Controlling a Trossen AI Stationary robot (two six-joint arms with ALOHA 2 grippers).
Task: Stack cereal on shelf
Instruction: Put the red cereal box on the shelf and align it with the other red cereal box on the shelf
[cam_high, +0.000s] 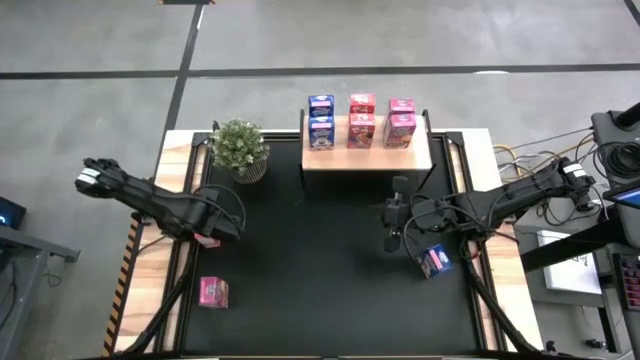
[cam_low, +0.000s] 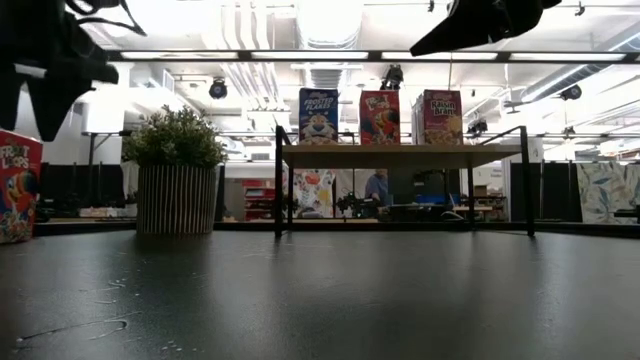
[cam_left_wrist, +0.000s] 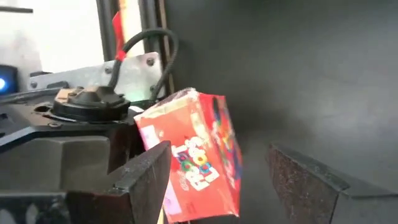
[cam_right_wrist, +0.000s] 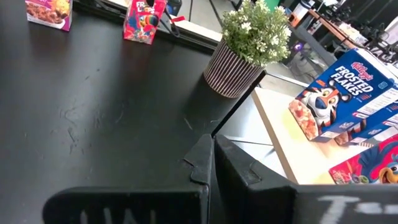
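Several cereal boxes stand on the wooden shelf (cam_high: 367, 158) at the table's far side: blue (cam_high: 321, 120), red (cam_high: 362, 118) and pink (cam_high: 401, 120). A red cereal box (cam_left_wrist: 199, 155) stands upright on the table at the left, seen at the left border of the low view (cam_low: 18, 185). My left gripper (cam_high: 208, 232) hovers open just above it, pointing down, one finger to each side of the box (cam_left_wrist: 219, 149). My right gripper (cam_high: 392, 225) is shut and empty, raised above the table's right half (cam_right_wrist: 211, 149).
A pink box (cam_high: 213, 292) lies near the left front of the table. A blue box (cam_high: 434, 262) lies under my right arm. A potted plant (cam_high: 240, 148) stands left of the shelf. The dark table middle (cam_high: 320, 270) holds nothing.
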